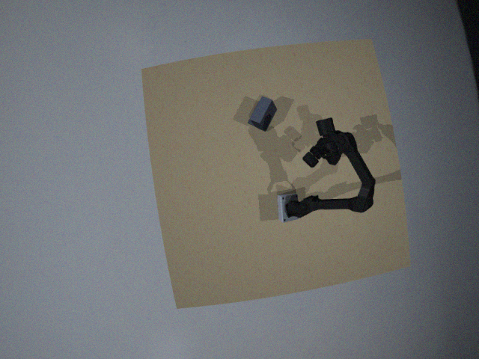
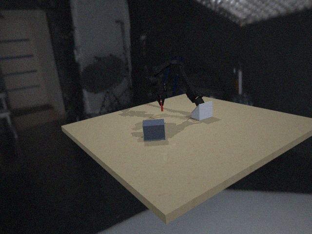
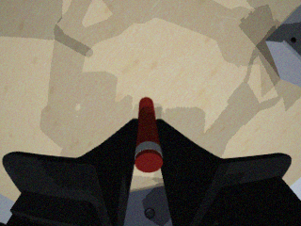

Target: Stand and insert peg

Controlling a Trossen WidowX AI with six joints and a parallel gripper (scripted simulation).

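Observation:
The red peg (image 2: pixel 162 107) (image 3: pixel 147 118) is upright or nearly so, held above the table (image 2: pixel 216 156) with its plain end down. Its white band (image 3: pixel 149 149) is near the upper end, close to the camera in the wrist view. My gripper (image 2: pixel 161 103) (image 3: pixel 147 124) is shut on the peg. The blue-grey sloped panel (image 1: pixel 261 111) (image 2: pixel 153 132) stands apart from the gripper, nearer the camera in the exterior view. Its face (image 3: pixel 134 202) and dark round hole (image 3: pixel 150 213) show between the fingers at the bottom of the wrist view. The peg is hidden in the top view.
The robot's pale base block (image 1: pixel 281 209) (image 2: pixel 205 110) (image 3: pixel 288 62) carries the arm and stands to the right in the wrist view. The arm (image 1: pixel 359 167) bends over the table. Arm shadows cross the wood around the peg and the panel.

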